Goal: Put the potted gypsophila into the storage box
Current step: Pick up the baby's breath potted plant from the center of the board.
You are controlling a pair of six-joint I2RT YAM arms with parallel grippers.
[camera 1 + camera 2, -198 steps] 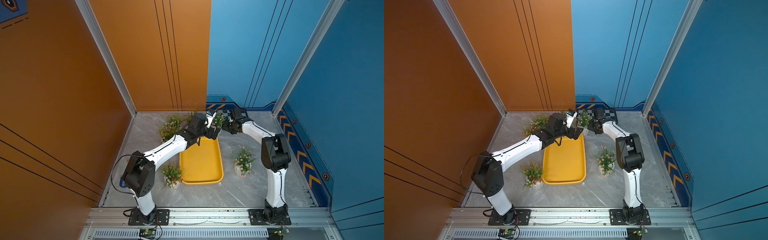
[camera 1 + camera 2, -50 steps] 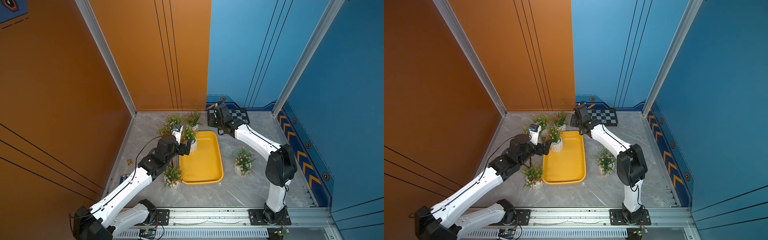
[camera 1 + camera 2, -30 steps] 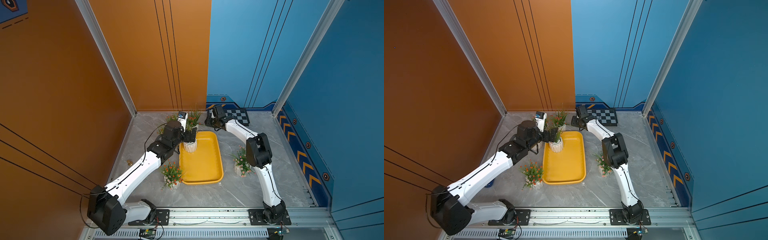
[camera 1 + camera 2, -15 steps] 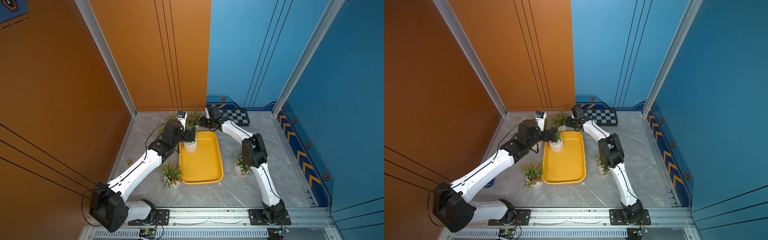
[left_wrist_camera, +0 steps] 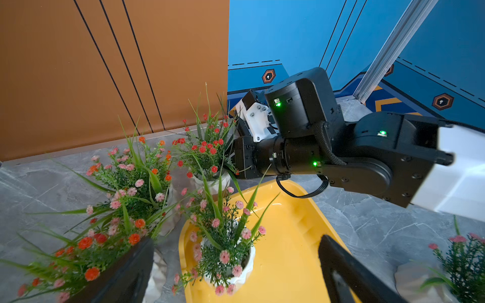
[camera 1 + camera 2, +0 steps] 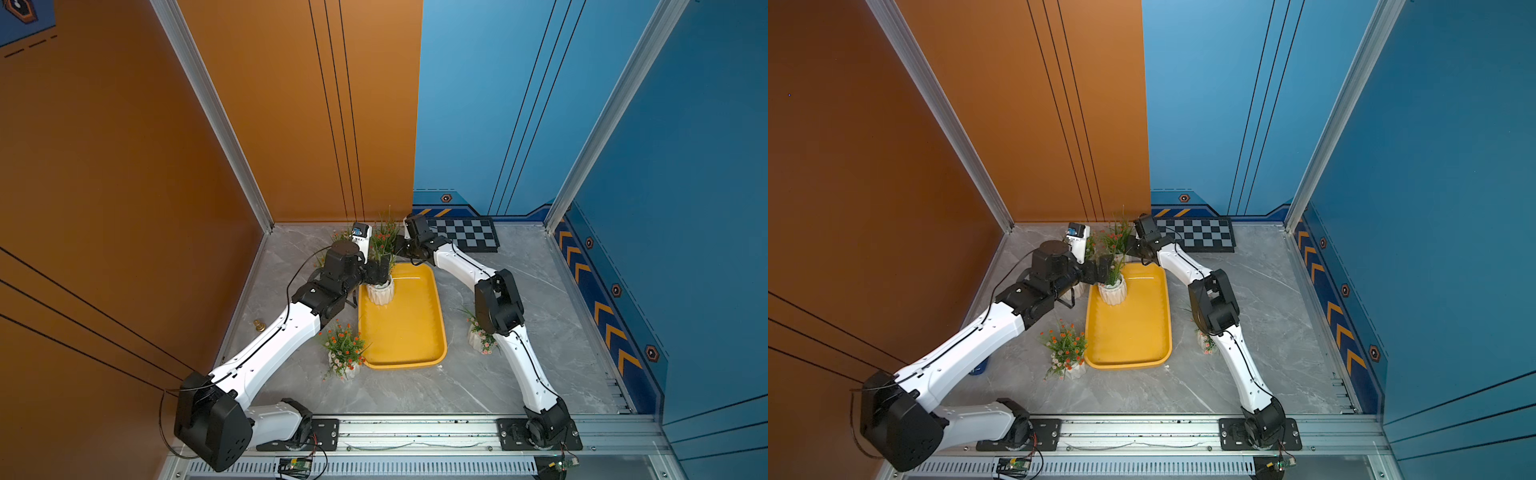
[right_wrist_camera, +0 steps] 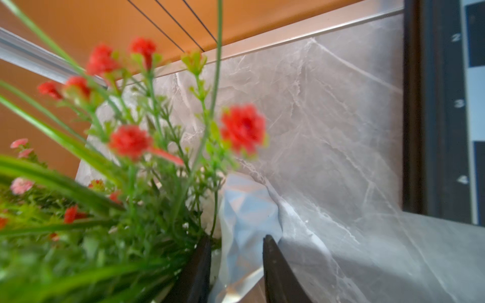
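Left wrist view looks down between the fingers of my left gripper, which stand wide apart on either side of a pink-flowered gypsophila pot. Neither finger touches it as far as I can see, so that hand is open and holds nothing. The pot stands upright inside the yellow storage box. In both top views the box lies lengthwise on the grey marbled tabletop, a little below the middle of the frame, and this pot sits in its upper left corner. My right gripper reaches in from the right to a red-flowered gypsophila pot, which stands on the tabletop just above the box's upper edge. In the right wrist view its two dark fingers stand close together astride the white wall of that pot, one in the foliage and one outside. I cannot tell whether they pinch the wall. An orange-flowered gypsophila pot stands just beside the box's lower left corner. Another gypsophila pot stands right of the box, partly hidden behind my right arm. More flowers show at the upper left of the box, behind my left wrist. A checkered board lies along the back wall, to the right of my right gripper.
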